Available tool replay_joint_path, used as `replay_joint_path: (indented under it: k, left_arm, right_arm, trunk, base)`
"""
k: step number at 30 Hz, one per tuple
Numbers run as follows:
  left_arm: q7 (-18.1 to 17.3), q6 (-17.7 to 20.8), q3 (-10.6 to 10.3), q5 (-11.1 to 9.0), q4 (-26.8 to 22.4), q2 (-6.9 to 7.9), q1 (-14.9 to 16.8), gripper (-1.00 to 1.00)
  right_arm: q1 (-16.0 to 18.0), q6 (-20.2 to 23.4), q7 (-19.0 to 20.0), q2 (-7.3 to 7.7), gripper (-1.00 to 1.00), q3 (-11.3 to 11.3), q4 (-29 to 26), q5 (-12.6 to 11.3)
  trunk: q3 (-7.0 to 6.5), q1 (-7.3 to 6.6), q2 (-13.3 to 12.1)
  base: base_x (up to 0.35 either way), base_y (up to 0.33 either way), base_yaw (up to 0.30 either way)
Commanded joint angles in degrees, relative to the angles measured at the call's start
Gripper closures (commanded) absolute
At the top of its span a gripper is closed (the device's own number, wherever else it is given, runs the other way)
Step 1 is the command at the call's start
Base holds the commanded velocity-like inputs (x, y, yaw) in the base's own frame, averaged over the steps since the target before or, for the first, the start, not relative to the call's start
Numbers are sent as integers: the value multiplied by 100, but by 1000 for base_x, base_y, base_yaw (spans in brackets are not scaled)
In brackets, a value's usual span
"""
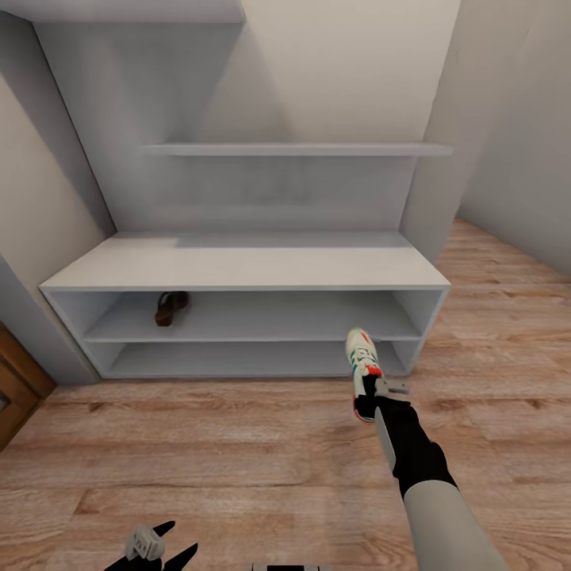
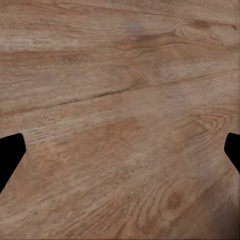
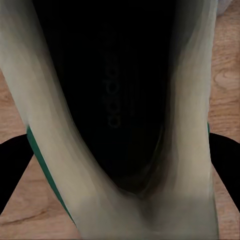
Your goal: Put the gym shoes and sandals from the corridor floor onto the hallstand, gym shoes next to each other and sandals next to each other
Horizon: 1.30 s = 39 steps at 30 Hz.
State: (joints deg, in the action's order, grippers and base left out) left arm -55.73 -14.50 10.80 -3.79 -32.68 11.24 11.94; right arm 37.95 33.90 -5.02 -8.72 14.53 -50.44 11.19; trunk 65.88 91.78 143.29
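Observation:
The pale grey hallstand (image 1: 246,266) stands ahead against the wall. A dark brown sandal (image 1: 170,308) lies on its upper open shelf, toward the left. My right gripper (image 1: 369,396) is shut on a cream-white gym shoe (image 1: 362,355) with green stripes, held above the corridor floor (image 1: 238,452) just in front of the rack's right end. In the right wrist view the gym shoe's dark inside (image 3: 120,100) sits between the fingers (image 3: 12,170). My left gripper (image 1: 162,547) hangs open low at the near edge, over bare planks, its fingertips (image 2: 10,155) wide apart.
A long wall shelf (image 1: 293,148) crosses the hallstand's back panel. A brown wooden door edge (image 1: 16,388) stands at the left. A grey wall (image 1: 523,159) closes the right side. Wood floor stretches between me and the rack.

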Motion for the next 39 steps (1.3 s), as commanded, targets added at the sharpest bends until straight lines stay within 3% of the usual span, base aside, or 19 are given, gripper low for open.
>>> replay_joint_path:
  k: [1, 19, 39]
  left_arm:
    - [-23, -27, 5, -8, 7, -3, 5, -100]
    - [-17, -26, -30, -8, 6, -17, 3, -100]
    - [-26, -18, -27, -8, 7, -8, 4, -100]
  right_arm:
    - [3, 29, 11, -6, 100, 15, -11, 47]
    - [6, 29, -6, -3, 100, 24, 16, 59]
    - [5, 29, -17, 0, 100, 24, 25, 59]
  trunk:
    - [5, 2, 2]
    - [5, 2, 2]
    - [5, 2, 2]
  base:
    - [322, 0, 0]
    - [332, -28, 0]
    - [181, 0, 0]
